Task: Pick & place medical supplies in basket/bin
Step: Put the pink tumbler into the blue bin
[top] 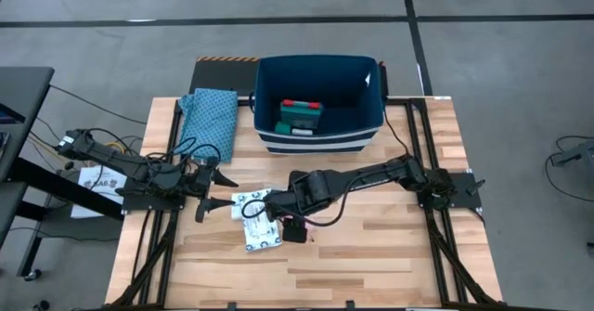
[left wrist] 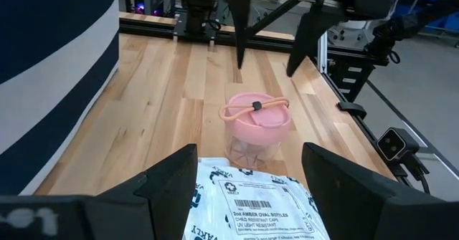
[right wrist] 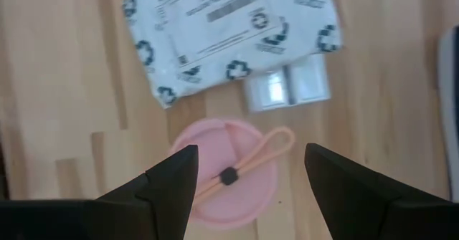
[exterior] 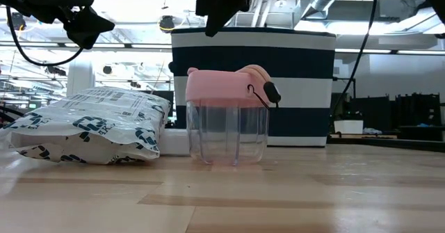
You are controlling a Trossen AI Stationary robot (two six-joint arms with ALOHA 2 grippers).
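From above, the navy striped bin (top: pixel 317 102) is seen at the far middle of the table (top: pixel 390 255), and only this high view looks inside it: a teal-and-red box (top: pixel 301 116) is found lying on its floor. A teal patterned cloth (top: pixel 207 121) is laid just left of the bin.

The right gripper (top: pixel 291 210) is reached across to the table's middle, where it is held above a pink-lidded clear cup (exterior: pixel 227 115). That cup is largely hidden under the arm in the high view. It is given away by the low view instead: upright on the wood, clear walls, pink lid with a loop strap, the bin's striped wall behind it.

The right wrist view looks straight down on the round lid (right wrist: pixel 228 174), the strap running diagonally across it. The fingers (right wrist: pixel 166 179) are spread wide to either side, with nothing pinched.

A white printed packet (right wrist: pixel 228 32) is laid beside the cup, its long axis running roughly front to back across the table. A small white compartment tray (right wrist: pixel 288 88) is tucked against the packet's edge, between packet and cup; it is shown most plainly in the right wrist view.

The left gripper (top: pixel 215 190) is held near the table's left side, pointed toward the packet (left wrist: pixel 252 204), fingers (left wrist: pixel 172 179) parted and empty.
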